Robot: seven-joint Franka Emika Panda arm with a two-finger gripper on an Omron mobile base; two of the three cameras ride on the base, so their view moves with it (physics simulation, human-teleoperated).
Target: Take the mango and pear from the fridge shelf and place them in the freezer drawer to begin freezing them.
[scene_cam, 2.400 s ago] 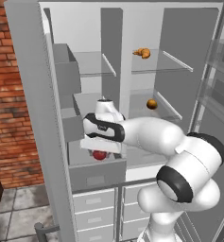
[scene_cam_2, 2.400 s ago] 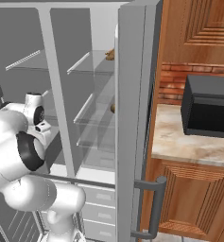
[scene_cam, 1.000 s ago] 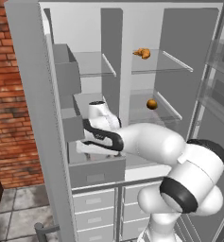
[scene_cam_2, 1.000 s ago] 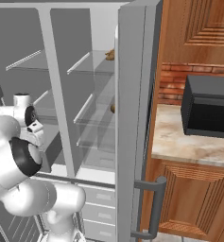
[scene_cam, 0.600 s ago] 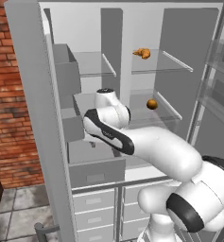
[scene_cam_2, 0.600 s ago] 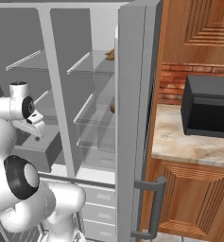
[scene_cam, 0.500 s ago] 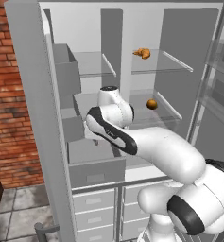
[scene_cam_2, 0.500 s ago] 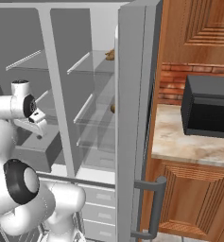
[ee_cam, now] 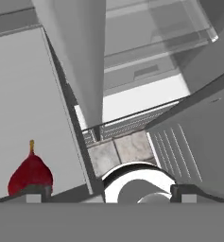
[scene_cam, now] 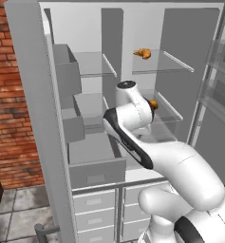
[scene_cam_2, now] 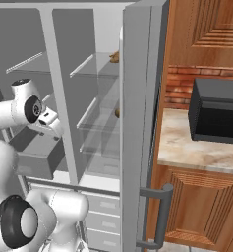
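Risen out of the freezer drawer (scene_cam: 96,163): the arm, which a couple of seconds ago reached down into that drawer at lower left of the left base view, now stands with its wrist lifted to mid-frame, swung toward the right-hand shelves.

Pear (ee_cam: 30,174): dark red, lying on the drawer floor, lower left of the hand view, apart from the gripper. Judged delivered; half the task looks done.

Gripper (ee_cam: 108,194): the two tips stand wide apart at the bottom corners of the hand view, nothing between them.

Mango (scene_cam: 153,104): small orange fruit at centre right of the left base view, half hidden behind the arm, resting on the fridge shelf (scene_cam: 167,112). Judged next to fetch; the lifted wrist suits that reach.

Other contents: an orange-brown item (scene_cam: 143,53) on the upper glass shelf, upper centre, kind unclear.

Surroundings: brick wall (scene_cam: 9,104) at far left of the left base view; white-fronted drawers (scene_cam: 96,205) along the bottom. Right base view: open fridge door (scene_cam_2: 137,128) at centre, marble counter (scene_cam_2: 199,147) at right bearing a black microwave (scene_cam_2: 217,110), wooden cabinets (scene_cam_2: 201,32) above and below.
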